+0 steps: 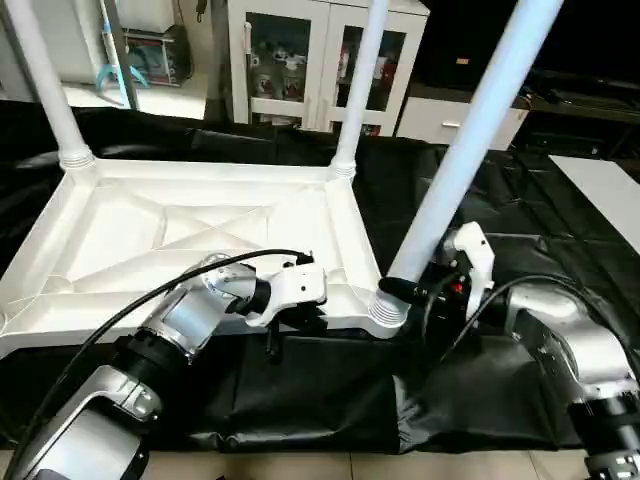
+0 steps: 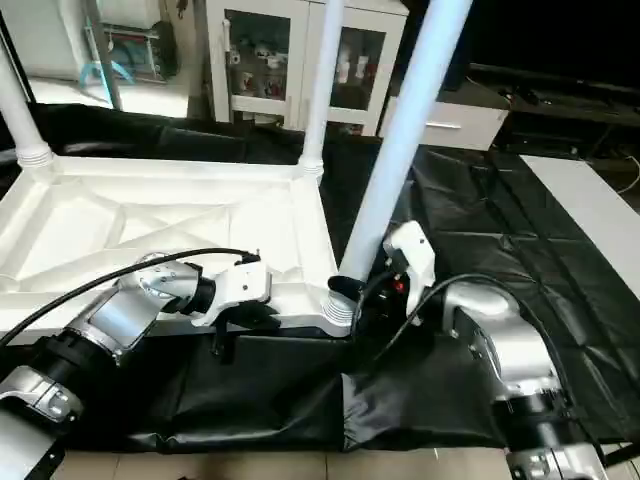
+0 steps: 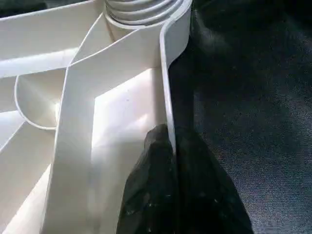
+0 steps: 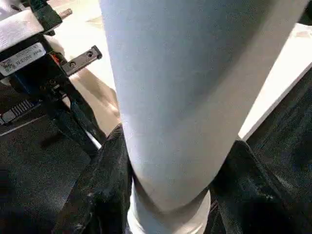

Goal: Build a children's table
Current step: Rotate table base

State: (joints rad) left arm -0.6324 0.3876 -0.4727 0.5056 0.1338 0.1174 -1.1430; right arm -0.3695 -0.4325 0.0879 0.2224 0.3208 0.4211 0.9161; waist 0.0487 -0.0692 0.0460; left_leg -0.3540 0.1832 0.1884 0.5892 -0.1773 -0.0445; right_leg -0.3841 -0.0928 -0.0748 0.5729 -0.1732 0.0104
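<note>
The children's table lies upside down on black cloth, its white X-ribbed tabletop [image 1: 180,235] facing up. Two white legs [image 1: 45,90] [image 1: 362,80] stand in the far corner sockets. A third leg [image 1: 470,140] leans to the right, its ribbed end [image 1: 388,312] at the near right corner socket. My right gripper [image 1: 405,292] is shut on this leg just above the ribs, with one black finger on each side [image 4: 105,170]. My left gripper [image 3: 171,141] is shut on the tabletop's near rim [image 3: 168,97], close to that same corner.
Black cloth [image 1: 300,390] covers the work surface and hangs over its near edge. A white cabinet with glass doors [image 1: 300,60] stands behind. A white board [image 1: 605,190] lies at the far right. Cables run along both silver forearms.
</note>
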